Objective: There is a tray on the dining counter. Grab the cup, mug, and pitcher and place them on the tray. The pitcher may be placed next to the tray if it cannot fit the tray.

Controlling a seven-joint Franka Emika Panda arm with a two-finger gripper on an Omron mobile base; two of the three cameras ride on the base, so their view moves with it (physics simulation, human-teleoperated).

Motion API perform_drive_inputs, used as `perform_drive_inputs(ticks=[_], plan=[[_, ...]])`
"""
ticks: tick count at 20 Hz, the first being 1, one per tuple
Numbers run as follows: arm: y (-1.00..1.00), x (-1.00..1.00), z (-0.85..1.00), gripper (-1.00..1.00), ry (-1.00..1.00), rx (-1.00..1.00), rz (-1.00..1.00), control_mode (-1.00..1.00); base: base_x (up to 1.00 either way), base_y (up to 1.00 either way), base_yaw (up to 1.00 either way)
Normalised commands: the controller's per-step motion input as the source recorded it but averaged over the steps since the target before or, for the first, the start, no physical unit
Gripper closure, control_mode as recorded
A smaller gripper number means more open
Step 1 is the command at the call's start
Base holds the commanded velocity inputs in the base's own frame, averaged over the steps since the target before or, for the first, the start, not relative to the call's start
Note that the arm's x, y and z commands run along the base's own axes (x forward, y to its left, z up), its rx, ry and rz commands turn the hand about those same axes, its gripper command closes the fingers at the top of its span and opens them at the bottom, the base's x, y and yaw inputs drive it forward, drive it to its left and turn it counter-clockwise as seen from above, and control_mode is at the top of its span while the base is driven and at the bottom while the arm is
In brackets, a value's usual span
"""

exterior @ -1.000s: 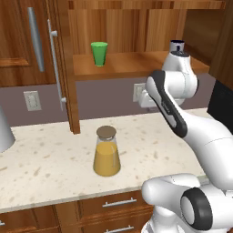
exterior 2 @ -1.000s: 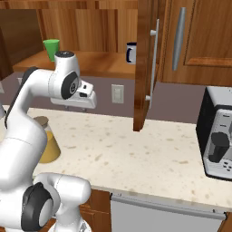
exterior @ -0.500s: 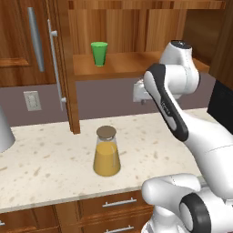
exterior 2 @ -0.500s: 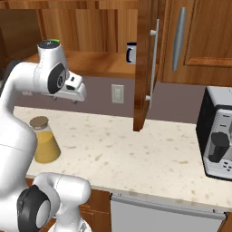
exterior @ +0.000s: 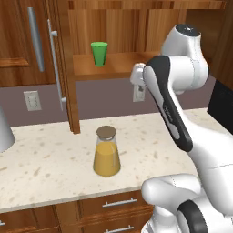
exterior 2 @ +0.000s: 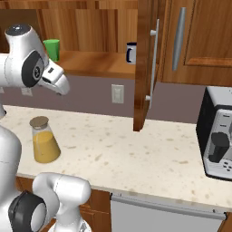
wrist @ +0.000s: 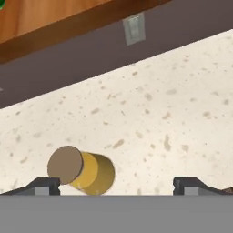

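End effector (wrist: 116,185) open, empty, above clear conical glass pitcher (exterior: 107,152) with orange liquid, upright on speckled beige surface (exterior: 50,159); green cup (exterior: 99,53) on shelf.

Arm swung further left and the wrist tilted up: gripper (wrist: 116,184) still looks down at the counter (wrist: 159,113), pitcher (wrist: 82,170) near its left fingertip. Jaws opened a bit more, now wide apart, empty. Pitcher itself hasn't moved.

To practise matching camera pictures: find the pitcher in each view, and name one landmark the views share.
Left base view: pitcher, centre, on the speckled counter.
Right base view: far left, beside the white arm.
Hand view: lower left, seen from above.
Shared landmark: wall outlet.
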Motion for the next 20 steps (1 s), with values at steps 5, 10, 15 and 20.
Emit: perform_drive_inputs(ticks=[5,10,15,20], plan=[[0.01,-0.7,0.3,-1.0,-0.15,0.22,-0.31,-1.0,0.0,0.0,0.0],[0.0,-0.61,0.28,-1.0,-0.18,0.23,-0.31,-1.0,0.0,0.0,0.0],[0.0,-0.25,0.44,-1.0,-0.17,0.21,-0.27,-1.0,0.0,0.0,0.0],[0.02,0.0,0.58,-1.0,-0.16,0.21,-0.22,-1.0,0.0,0.0,0.0]])
